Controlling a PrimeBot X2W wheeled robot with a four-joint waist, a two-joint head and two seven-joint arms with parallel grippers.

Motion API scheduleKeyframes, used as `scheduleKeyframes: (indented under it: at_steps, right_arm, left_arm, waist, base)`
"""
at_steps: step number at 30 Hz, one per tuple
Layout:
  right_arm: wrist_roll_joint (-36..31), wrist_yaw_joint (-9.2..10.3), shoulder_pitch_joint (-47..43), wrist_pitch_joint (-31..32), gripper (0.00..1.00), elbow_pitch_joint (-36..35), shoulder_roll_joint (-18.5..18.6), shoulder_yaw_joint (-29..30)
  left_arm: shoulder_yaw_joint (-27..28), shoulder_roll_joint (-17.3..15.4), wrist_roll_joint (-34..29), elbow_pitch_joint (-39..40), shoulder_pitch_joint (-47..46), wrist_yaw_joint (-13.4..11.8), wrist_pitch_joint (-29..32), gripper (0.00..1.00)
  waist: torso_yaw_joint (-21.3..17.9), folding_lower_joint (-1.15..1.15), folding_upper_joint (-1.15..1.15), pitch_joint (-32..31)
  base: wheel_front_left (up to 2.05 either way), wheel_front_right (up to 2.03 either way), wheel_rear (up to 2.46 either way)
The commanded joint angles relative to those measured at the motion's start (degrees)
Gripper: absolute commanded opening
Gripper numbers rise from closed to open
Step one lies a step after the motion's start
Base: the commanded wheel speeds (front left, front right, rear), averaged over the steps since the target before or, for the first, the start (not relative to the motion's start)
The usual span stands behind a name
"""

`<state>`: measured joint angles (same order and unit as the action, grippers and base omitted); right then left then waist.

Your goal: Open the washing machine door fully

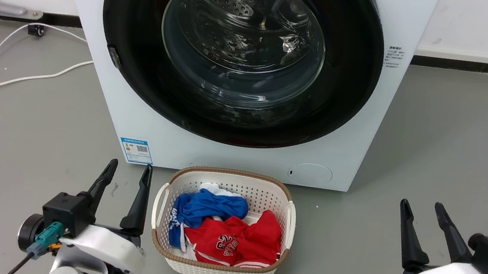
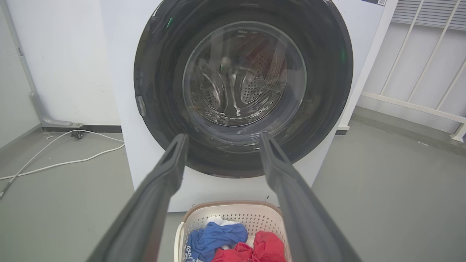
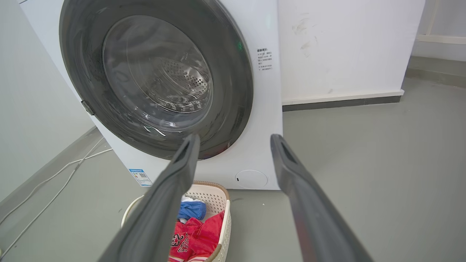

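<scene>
Out past the left gripper (image 1: 129, 167), on its outer side: a white cable (image 1: 25, 80) trailing over the floor, clear of any reach. Parked low, fingers spread and holding nothing, probably in readiness. Ahead of and above those fingers: the washing machine door (image 1: 240, 54), shut flush against the white machine (image 1: 223, 157), with a small latch tab (image 1: 114, 56) on the rim edge nearer this gripper. Likely the place to pull, so probably this arm's job. Just beside the inner finger: a laundry basket (image 1: 230, 172) of red and blue clothes, set below the door. Beyond the basket: the right gripper (image 1: 421, 205), likewise spread and empty, well apart from the door.
</scene>
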<state>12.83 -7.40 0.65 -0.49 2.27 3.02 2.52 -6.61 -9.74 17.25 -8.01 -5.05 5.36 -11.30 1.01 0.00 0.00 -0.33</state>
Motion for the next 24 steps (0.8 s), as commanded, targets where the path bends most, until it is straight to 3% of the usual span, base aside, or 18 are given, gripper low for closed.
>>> scheduleKeyframes:
  at_steps: [1, 24]
  right_arm:
    - [-1.4, -0.12, -0.1, -0.4, 1.0, -0.7, -0.1, 0.0]
    - [-7.0, -0.14, -0.5, -1.7, 1.0, -1.4, -0.2, -0.4]
  left_arm:
    - [-0.2, -0.2, -1.4, 0.1, -1.1, -0.2, -0.6, 1.0]
    - [-0.7, 0.0, -7.7, -2.2, -2.0, 0.9, -3.1, 1.0]
  waist:
    - [0.0, 0.0, 0.0, 0.0]
    - [0.2, 0.0, 0.0, 0.0]
  base:
    - [0.0, 0.0, 0.0]
    - [0.0, 0.0, 0.0]
